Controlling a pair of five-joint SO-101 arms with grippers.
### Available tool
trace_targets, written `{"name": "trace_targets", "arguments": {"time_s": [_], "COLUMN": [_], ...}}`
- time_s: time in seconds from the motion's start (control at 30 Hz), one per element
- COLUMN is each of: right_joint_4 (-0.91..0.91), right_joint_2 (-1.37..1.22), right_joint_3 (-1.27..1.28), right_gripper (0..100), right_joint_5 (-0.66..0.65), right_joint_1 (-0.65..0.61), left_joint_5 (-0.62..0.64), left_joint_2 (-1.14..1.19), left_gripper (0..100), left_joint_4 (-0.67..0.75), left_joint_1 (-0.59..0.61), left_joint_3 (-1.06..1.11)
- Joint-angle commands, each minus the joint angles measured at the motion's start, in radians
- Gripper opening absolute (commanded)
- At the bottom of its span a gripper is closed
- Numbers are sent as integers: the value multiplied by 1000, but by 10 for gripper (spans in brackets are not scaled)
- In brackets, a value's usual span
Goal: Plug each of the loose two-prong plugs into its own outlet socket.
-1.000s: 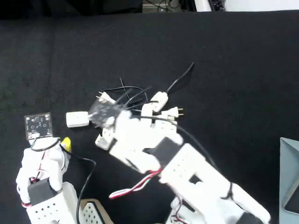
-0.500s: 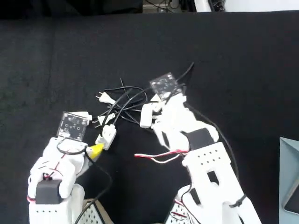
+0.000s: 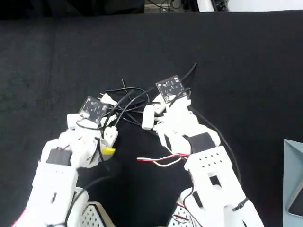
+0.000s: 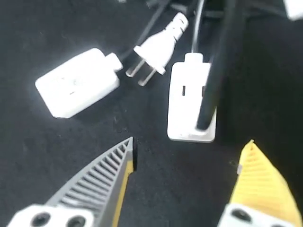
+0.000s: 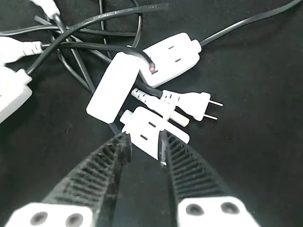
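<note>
Hovering with left end effector point(image 4: 189, 143) released, above socket point(image 4: 189, 101) under cords point(image 4: 218, 71); right end effector point(image 5: 143, 140) partly closed, empty, above other socket point(image 5: 151, 125) near cords.

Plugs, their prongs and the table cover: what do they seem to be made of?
Plug: white moulded plastic, smooth with a slight sheen and a ribbed neck.
Prongs: likely metal, as they look flat, pale and shiny.
Table cover: probably black cloth or felt, as it is matte with no glare.
</note>
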State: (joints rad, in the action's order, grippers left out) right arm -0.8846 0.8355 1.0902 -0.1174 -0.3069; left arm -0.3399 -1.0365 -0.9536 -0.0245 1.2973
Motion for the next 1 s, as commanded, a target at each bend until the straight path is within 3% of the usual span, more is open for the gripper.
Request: {"name": "trace_targets", "arguments": {"time_s": [0.0, 0.2, 0.37, 0.53, 0.73, 0.97], "right_joint_4": [21, 20, 20, 21, 21, 21], "right_joint_2": [15, 15, 15, 15, 15, 15], "right_joint_3": [-5, -5, -5, 5, 5, 5], "right_gripper": [106, 106, 106, 106, 106, 106], "right_joint_5": [5, 5, 5, 0, 0, 0], "right_joint_1": [17, 17, 17, 17, 17, 17], "left_joint_5": [-6, -5, -8, -11, -6, -5], "left_joint_2": [180, 394, 390, 287, 123, 103], "left_gripper": [342, 239, 128, 24, 28, 28], "left_joint_4": [106, 308, 324, 232, 97, 98], "left_joint_1": [-12, -15, -15, -10, -5, -5], "left_joint_3": [-73, -74, -105, -157, -298, -446]}}
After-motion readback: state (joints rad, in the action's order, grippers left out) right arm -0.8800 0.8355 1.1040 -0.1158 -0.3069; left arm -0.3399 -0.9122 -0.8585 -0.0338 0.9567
